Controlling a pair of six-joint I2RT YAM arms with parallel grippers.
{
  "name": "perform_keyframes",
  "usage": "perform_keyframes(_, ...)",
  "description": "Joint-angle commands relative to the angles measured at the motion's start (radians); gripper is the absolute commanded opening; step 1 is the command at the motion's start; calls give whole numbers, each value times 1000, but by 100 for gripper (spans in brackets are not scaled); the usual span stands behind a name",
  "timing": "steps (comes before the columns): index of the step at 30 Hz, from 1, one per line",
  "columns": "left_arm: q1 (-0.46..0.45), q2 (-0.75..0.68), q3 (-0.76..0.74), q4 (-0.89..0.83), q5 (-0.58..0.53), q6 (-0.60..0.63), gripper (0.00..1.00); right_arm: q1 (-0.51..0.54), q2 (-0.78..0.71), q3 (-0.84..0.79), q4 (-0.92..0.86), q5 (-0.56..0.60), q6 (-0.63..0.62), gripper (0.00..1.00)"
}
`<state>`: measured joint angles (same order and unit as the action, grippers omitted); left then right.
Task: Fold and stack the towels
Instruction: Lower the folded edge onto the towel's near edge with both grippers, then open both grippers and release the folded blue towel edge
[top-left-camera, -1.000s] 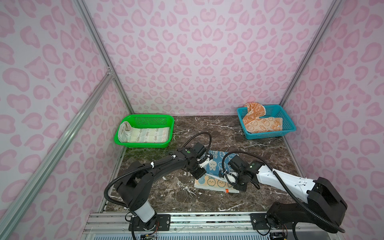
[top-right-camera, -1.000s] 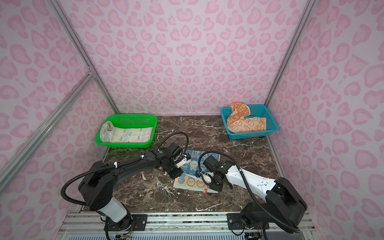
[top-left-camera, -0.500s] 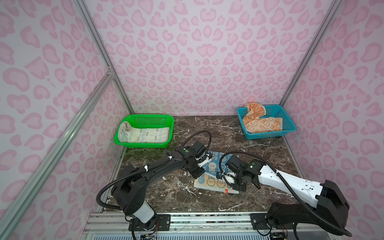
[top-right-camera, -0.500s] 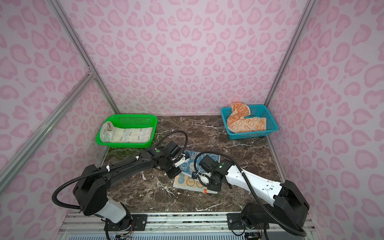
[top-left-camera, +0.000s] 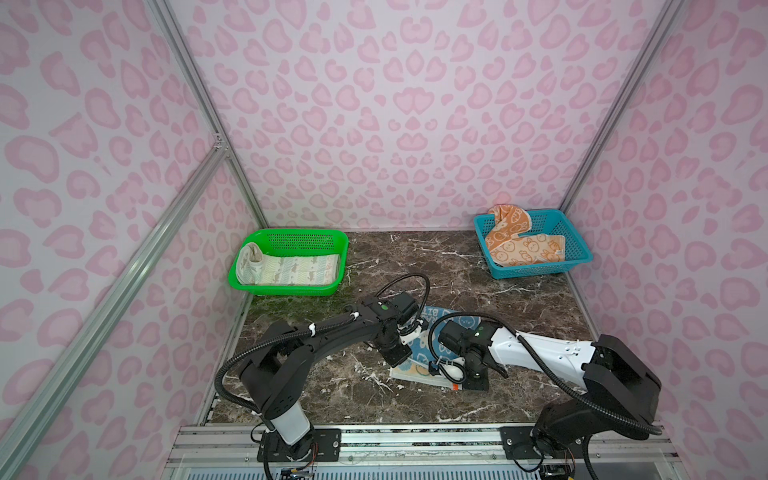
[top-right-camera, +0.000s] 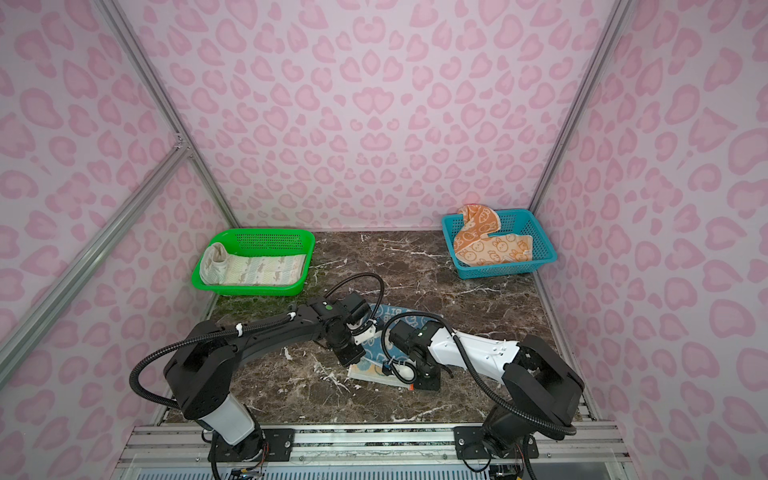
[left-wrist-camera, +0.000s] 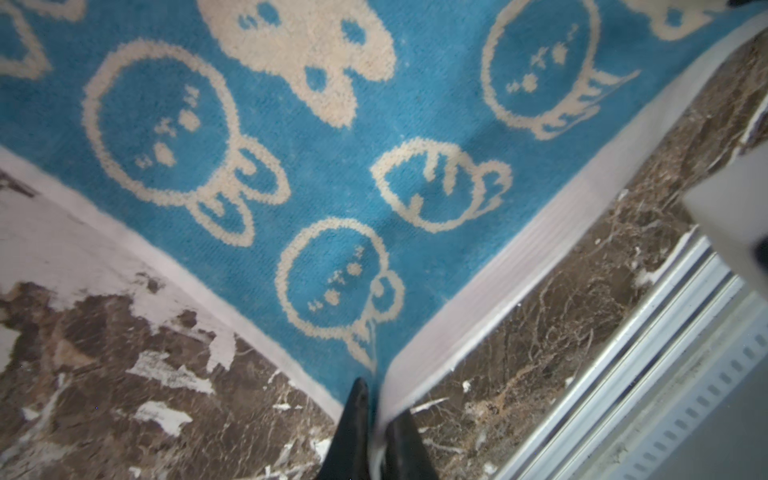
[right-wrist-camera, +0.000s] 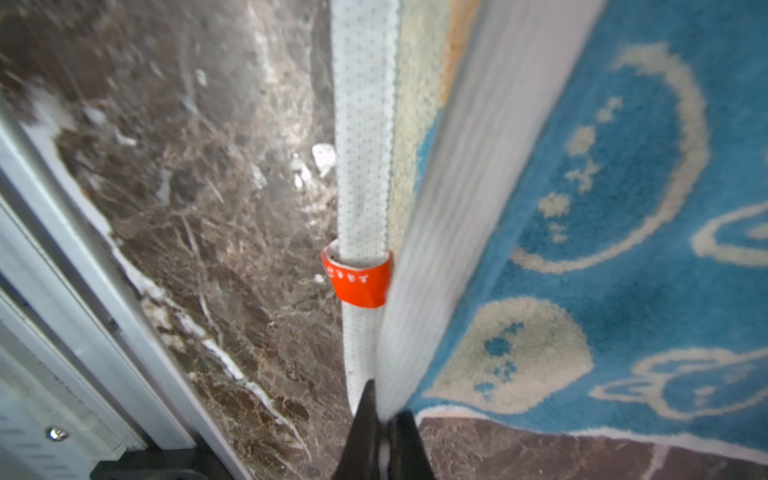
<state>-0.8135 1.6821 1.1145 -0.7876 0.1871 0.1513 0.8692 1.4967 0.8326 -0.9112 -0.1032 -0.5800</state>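
Fuzzy looped-pile blue towel (left-wrist-camera: 332, 174) on scuffed, marble-look tabletop (left-wrist-camera: 91, 340); matt aluminium rail (left-wrist-camera: 648, 353).

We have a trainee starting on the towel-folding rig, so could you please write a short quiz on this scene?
1. Which towel lies in the green basket? A) orange B) white chevron C) blue
2. True or false: the orange towel lies folded flat on the table.
3. Fill in: the left gripper and right gripper each pinch an edge of the ___ towel.
Key: 1 B, the white towel. 2 false; the orange towel sits crumpled in the blue basket. 3 blue, the blue towel.
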Motion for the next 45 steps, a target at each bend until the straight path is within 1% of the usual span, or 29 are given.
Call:
perform_keyframes(1,-1,11,-7,-24,1,7,24,9,-1,-9,-46,-34,-34,14)
perform_keyframes(3,-3,13,-5,-30,9,4,30,9,7,-5,-55,-32,-42,14)
perform_keyframes(6,-6,3,-5,-36,15,1,35,8,11,7,-64,-31,-50,17)
perform_keyframes(7,-6,-4,-5,-39,14,-1,35,10,9,11,-66,-29,-52,18)
perform_keyframes(8,-6,-13,-5,-41,14,-2,41,9,4,16,-68,-28,-52,19)
perform_keyframes(10,-6,-34,-6,-47,15,-2,44,9,-11,21,-71,-32,-59,25)
perform_keyframes(11,-6,-48,-8,-47,11,-4,46,10,-24,22,-69,-32,-60,34)
perform_keyframes(12,-7,-59,-9,-48,7,-4,48,9,-34,23,-69,-33,-63,59)
perform_keyframes(13,-6,-69,-15,-50,0,-6,50,10,-48,23,-69,-32,-67,98)
perform_keyframes(15,-6,-84,-22,-50,-31,-13,52,9,-66,23,-71,-25,-72,99)
perform_keyframes(17,-7,-94,-26,-51,-68,-18,53,7,-83,29,-74,-20,-75,98)
perform_keyframes(20,-5,-103,-26,-30,-89,-28,53,-4,-131,34,-46,-21,-73,98)
perform_keyframes(23,4,-106,-13,19,-98,-56,50,-26,-200,33,19,-13,-51,98)
perform_keyframes(26,39,-102,13,70,-79,-96,47,-58,-280,23,108,-13,2,97)
perform_keyframes(29,86,-107,31,132,-35,-138,44,-89,-363,-4,223,51,109,98)
perform_keyframes(31,122,-109,41,175,12,-167,39,-96,-425,-27,309,141,199,98)
perform_keyframes(33,151,-103,50,212,66,-198,37,-101,-480,-49,370,218,279,98)
perform_keyframes(34,162,-99,53,230,88,-214,37,-104,-505,-59,397,243,312,98)
perform_keyframes(35,171,-93,56,252,113,-234,35,-113,-532,-71,428,259,347,98)
perform_keyframes(38,188,-68,61,312,167,-287,28,-146,-575,-61,449,287,488,98)
perform_keyframes(41,191,-15,76,349,207,-330,17,-205,-564,-14,402,286,650,98)
perform_keyframes(42,192,6,81,361,214,-346,14,-227,-554,-4,384,277,705,98)
perform_keyframes(45,195,67,89,403,220,-387,6,-272,-520,-5,355,224,823,98)
